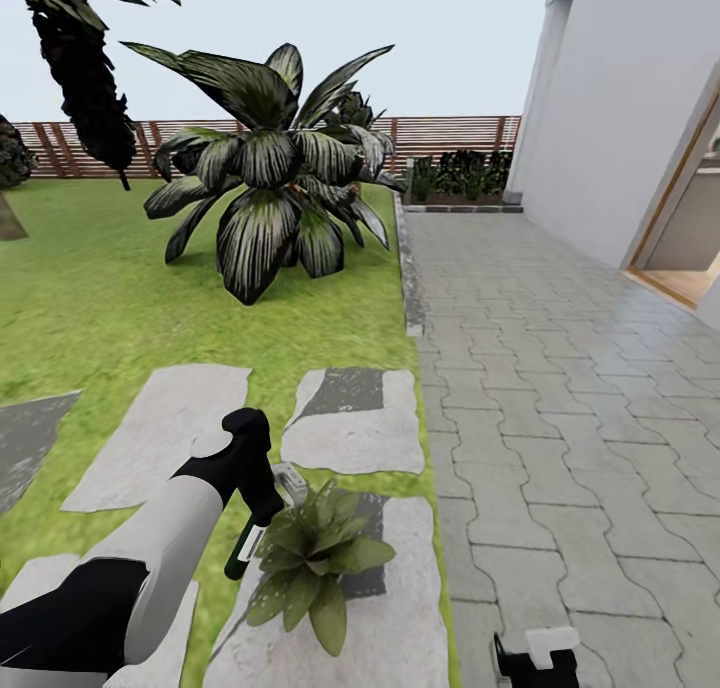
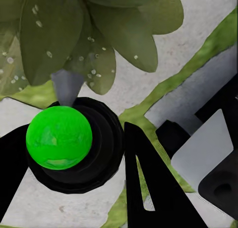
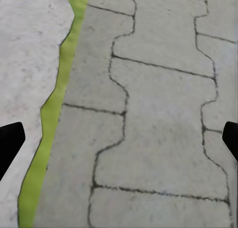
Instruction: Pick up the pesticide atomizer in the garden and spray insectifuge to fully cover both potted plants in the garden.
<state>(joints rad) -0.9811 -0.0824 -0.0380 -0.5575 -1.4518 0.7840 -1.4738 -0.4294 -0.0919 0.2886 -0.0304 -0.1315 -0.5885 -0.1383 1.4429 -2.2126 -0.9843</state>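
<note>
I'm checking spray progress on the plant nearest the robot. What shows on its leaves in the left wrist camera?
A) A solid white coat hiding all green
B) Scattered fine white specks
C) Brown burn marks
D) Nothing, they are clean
B: the potted plant carries sparse white specks of insectifuge, green leaf plainly showing between them.

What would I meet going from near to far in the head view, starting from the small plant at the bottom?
Potted plant with the left gripper holding the pesticide atomizer beside it → stepping stone → large striped-leaf palm → wooden fence.
</note>
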